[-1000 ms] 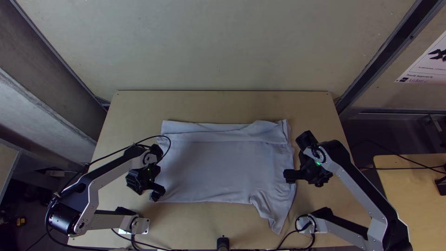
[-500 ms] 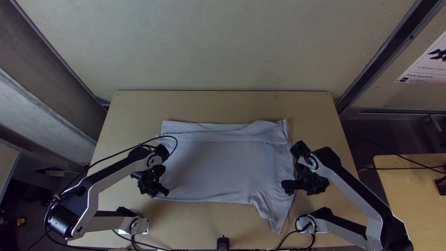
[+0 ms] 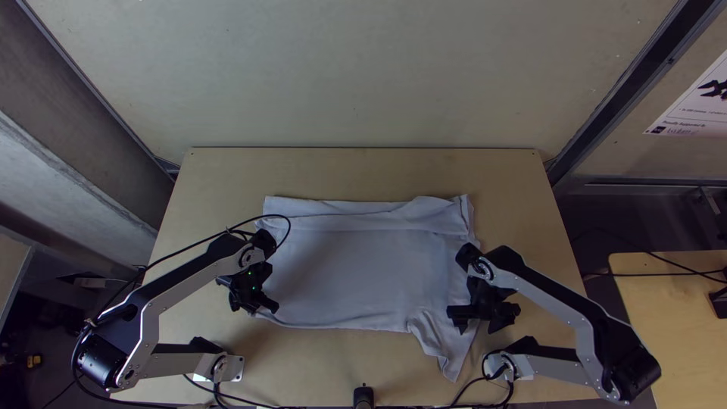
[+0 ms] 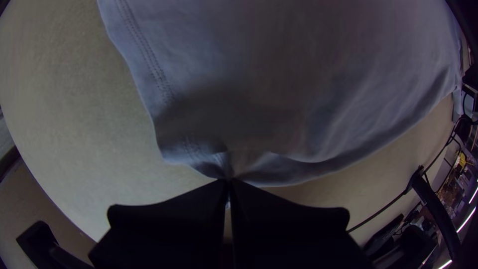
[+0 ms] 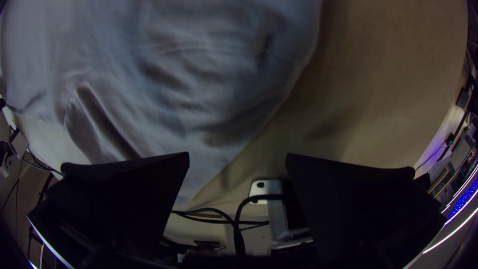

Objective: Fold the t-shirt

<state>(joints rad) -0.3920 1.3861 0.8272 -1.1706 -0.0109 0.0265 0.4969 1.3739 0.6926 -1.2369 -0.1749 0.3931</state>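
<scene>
Left claw (image 3: 269, 308) shifted inward, dragging its pinched shirt corner (image 4: 214, 162) slightly in. Right claw (image 3: 457, 320) swung inward and toward the worktop's (image 3: 341, 363) near edge, ended up above the sleeve (image 3: 448, 350).

T-shirt (image 3: 348, 273) — on table (image 3: 363, 173) (midway across)

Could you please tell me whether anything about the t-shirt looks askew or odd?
Yes: the t-shirt has a wrinkled sleeve jutting past its near edge, toward the top view's right, breaking an otherwise roughly rectangular outline. I see no tear or stain.
</scene>
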